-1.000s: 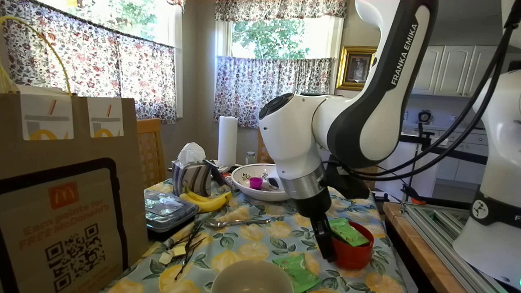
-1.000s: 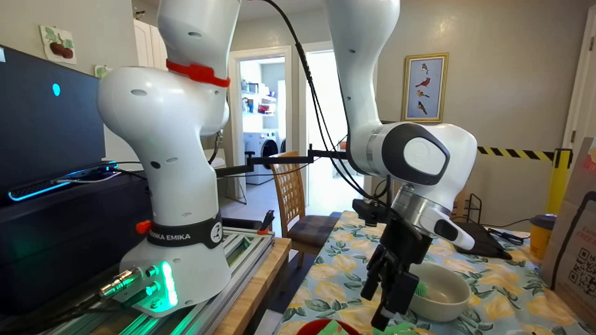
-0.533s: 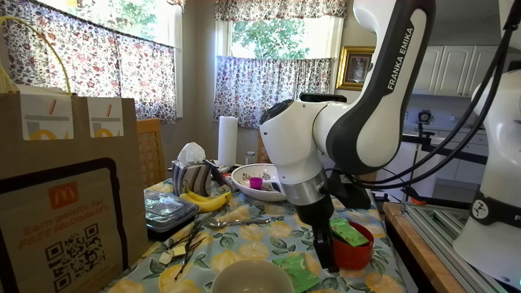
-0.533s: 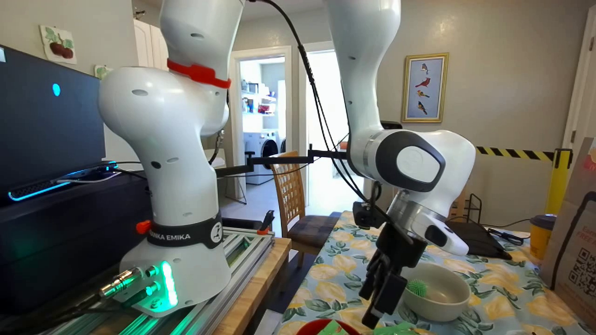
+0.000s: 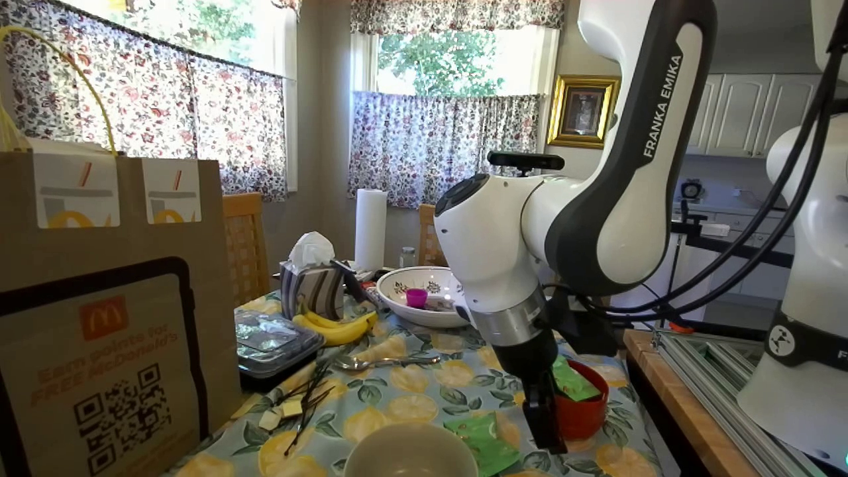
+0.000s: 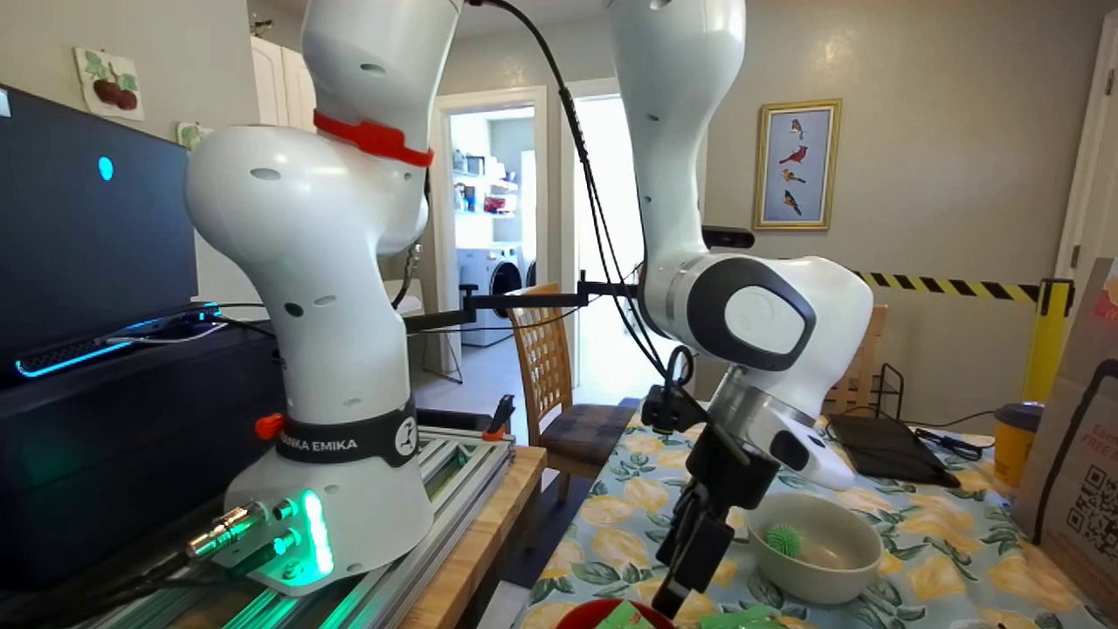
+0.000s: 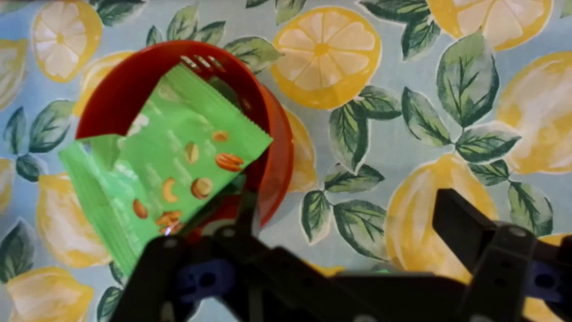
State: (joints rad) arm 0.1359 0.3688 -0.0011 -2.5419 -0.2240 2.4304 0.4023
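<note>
My gripper is open, its two black fingers wide apart with nothing between them. It points down beside a red bowl, also in both exterior views. The left finger in the wrist view overlaps the bowl's wall; I cannot tell whether they touch. A green snack packet with nut pictures sticks out of the bowl. A second green packet lies flat on the lemon-print tablecloth near the gripper. A beige bowl holding a green spiky ball stands beyond it.
A McDonald's paper bag, bananas, a spoon, a clear-lidded container and a tissue box are on the table. A white bowl holds a pink cup. A black tablet-like item lies at the back.
The open gripper has moved down and closer to the red bowl, rightward in one view and leftward in the other. The green spiky ball is now uncovered. The bowls and packets have not moved.
</note>
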